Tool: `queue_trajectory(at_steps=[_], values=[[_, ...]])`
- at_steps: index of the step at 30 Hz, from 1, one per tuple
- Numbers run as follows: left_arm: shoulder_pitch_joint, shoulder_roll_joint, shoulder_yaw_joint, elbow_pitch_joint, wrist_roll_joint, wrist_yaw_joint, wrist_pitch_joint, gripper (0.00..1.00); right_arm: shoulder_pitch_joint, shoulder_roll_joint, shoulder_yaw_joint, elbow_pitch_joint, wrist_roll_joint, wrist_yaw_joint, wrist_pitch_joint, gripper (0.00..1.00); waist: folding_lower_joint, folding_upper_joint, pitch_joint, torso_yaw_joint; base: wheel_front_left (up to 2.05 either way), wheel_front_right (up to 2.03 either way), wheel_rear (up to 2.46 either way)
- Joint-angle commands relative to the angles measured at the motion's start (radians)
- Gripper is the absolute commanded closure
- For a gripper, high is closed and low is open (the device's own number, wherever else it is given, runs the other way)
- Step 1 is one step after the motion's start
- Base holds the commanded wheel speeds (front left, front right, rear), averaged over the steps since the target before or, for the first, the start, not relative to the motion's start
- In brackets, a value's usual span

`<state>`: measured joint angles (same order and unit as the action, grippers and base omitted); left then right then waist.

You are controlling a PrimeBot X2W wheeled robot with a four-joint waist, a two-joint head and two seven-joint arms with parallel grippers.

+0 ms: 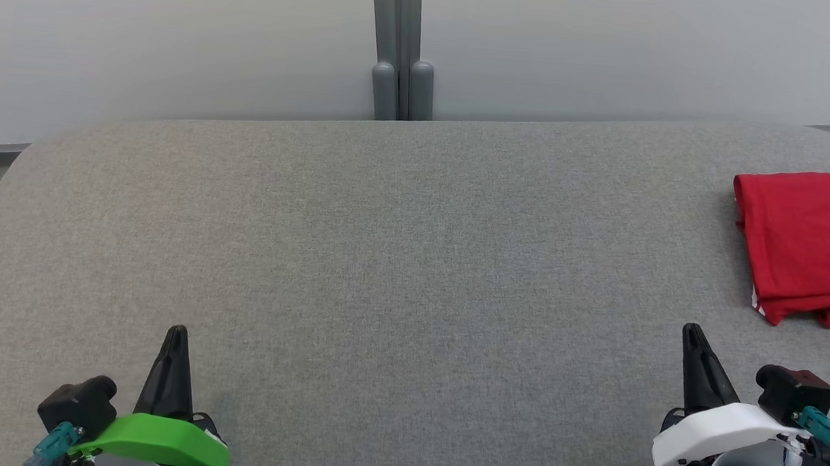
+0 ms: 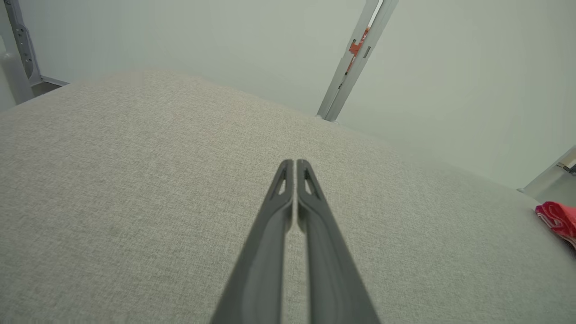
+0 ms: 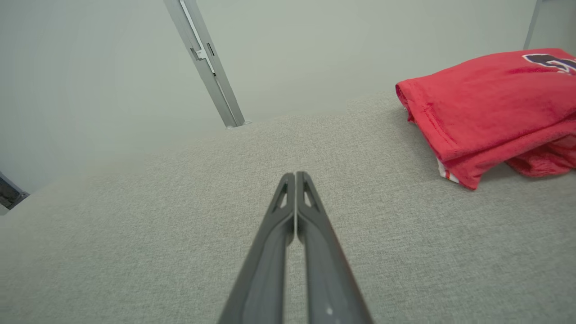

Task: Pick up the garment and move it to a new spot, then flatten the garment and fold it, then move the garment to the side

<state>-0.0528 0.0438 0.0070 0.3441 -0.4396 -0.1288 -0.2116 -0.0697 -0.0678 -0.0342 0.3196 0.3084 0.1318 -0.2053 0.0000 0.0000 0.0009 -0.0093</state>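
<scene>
Red folded shirt (image 1: 807,242) sits at the grey table (image 1: 384,260)'s right edge; looks done.
Left gripper (image 1: 177,332) and right gripper (image 1: 691,330) both pinched together, empty. Retreat right arm wide of the loose hem.

Red garment (image 1: 807,242) (dark print, white trim) on a plain grey table (image 1: 384,260).

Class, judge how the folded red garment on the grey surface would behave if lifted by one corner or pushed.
The red garment looks floppy: its layers sag and bunch at one edge. Lifted by one corner, its loosely stacked fold would likely fall open. Pushed, it may wrinkle rather than slide, as the grey surface looks textured.
</scene>
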Motion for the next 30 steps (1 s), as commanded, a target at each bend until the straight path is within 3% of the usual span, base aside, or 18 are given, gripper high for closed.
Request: queue_trajectory(at_steps=[1,30], values=[[-0.02,0.003,0.009,-0.021,-0.043,0.0,0.01,1.0,-0.022,-0.001,-0.006,-0.021,0.049,0.0,0.01,1.0,0.0,0.0,0.0,0.0,0.0,0.0,0.0],[-0.038,0.005,0.045,-0.053,-0.455,-0.001,0.125,1.0,-0.03,0.005,-0.031,-0.045,0.508,-0.001,0.121,1.0,0.0,0.0,0.001,0.002,0.0,0.0,0.0]])
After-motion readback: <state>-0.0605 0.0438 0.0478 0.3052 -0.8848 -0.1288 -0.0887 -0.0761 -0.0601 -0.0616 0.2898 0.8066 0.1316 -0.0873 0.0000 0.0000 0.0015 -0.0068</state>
